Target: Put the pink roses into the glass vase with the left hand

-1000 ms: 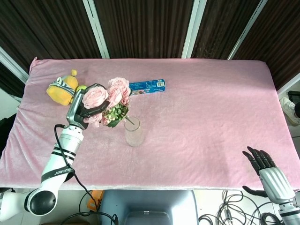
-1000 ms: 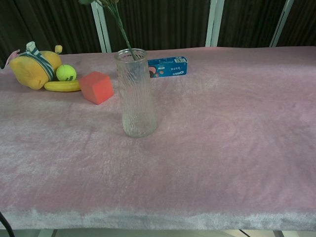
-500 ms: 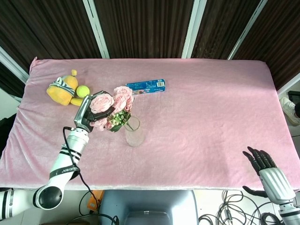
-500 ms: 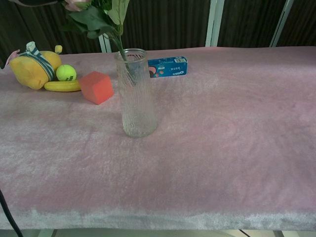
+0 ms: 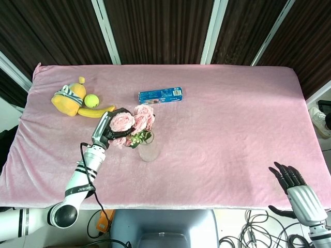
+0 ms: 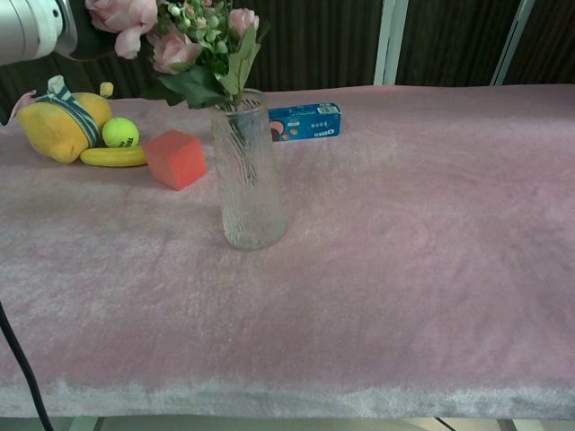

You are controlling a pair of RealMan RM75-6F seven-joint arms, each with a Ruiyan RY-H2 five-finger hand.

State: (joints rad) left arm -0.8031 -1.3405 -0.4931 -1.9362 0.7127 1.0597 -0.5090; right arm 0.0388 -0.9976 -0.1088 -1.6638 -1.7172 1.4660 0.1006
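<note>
The pink roses (image 5: 132, 123) (image 6: 171, 36) have green leaves, and their stems reach down into the glass vase (image 6: 246, 171) (image 5: 148, 147), which stands upright on the pink table cover. My left hand (image 5: 107, 132) grips the bunch just left of the vase mouth; the chest view shows only its wrist at the top left corner. My right hand (image 5: 289, 177) hangs at the lower right, off the table's front edge, fingers spread and holding nothing.
A yellow plush toy (image 6: 56, 121), a tennis ball (image 6: 119, 132), a banana (image 6: 112, 156) and a red cube (image 6: 174, 158) lie left of the vase. A blue box (image 6: 305, 120) lies behind it. The pink cover (image 6: 413, 251) stretches to the right.
My left hand has come down and to the right with the roses. The stems have slid deeper into the vase, and the blooms now show in the chest view.
</note>
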